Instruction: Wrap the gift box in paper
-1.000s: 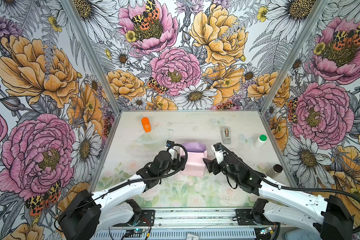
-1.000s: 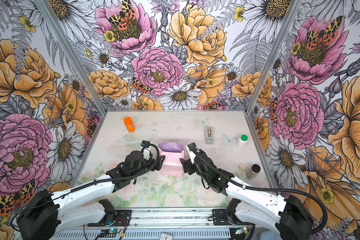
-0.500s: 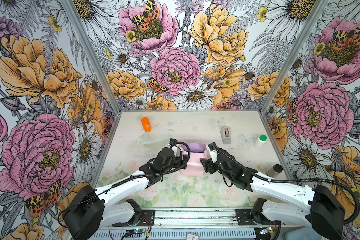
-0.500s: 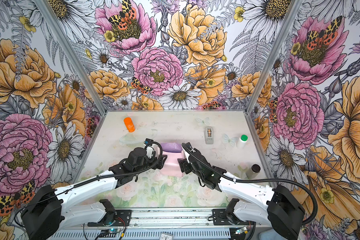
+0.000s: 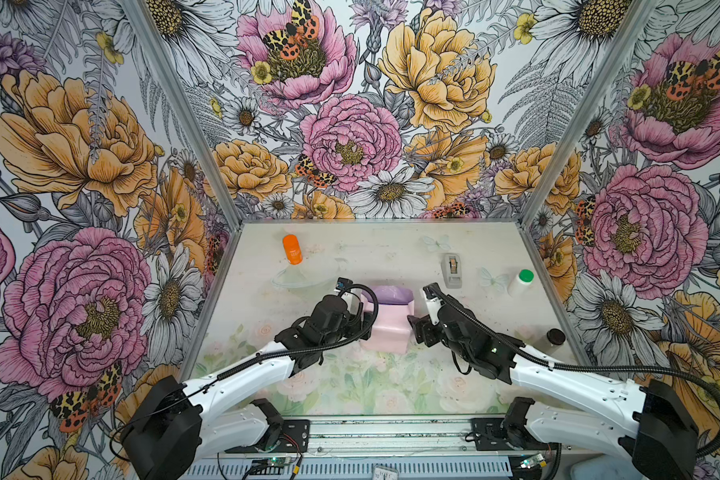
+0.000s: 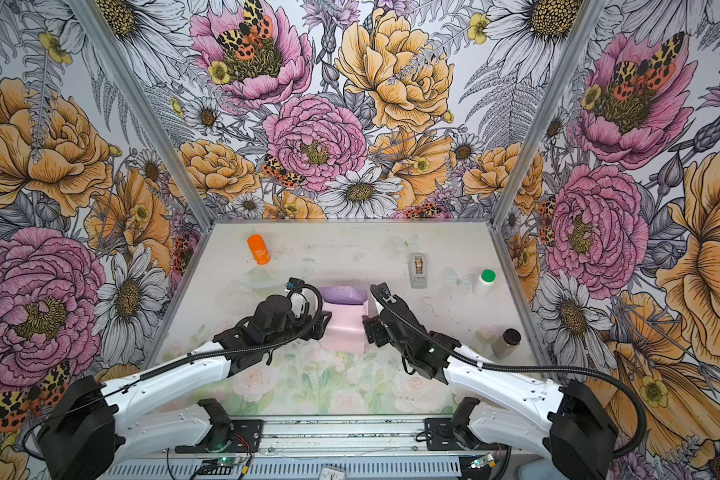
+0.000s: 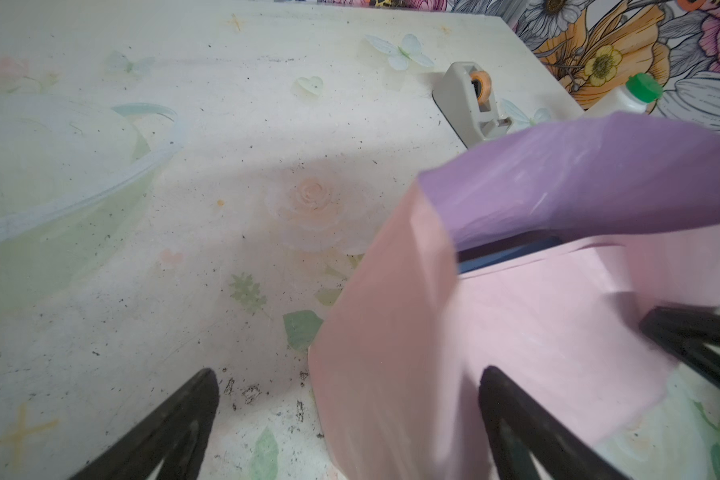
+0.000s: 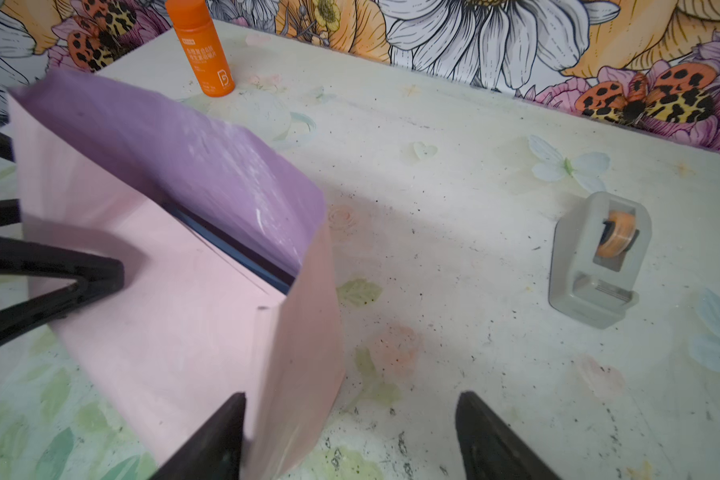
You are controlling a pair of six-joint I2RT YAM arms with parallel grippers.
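The paper (image 5: 385, 330) sits folded up around the gift box in mid-table, pale pink side out, with a lilac flap (image 5: 387, 293) curling over the far side. Only a thin dark blue strip of the gift box (image 7: 512, 253) (image 8: 233, 249) shows under that flap. My left gripper (image 5: 364, 322) (image 7: 348, 372) is open at the parcel's left end, and a raised pink side flap stands between its fingers. At the right end my right gripper (image 5: 412, 328) (image 8: 352, 395) is open too, with the other pink side flap just inside one finger.
An orange bottle (image 5: 292, 248) stands at the back left, with a clear shallow dish (image 5: 304, 282) in front of it. A grey tape dispenser (image 5: 452, 270), a green-capped white bottle (image 5: 521, 281) and a dark-lidded jar (image 5: 553, 338) stand on the right.
Both arms have stayed almost in place at the ends of the parcel. Both grippers stay open.
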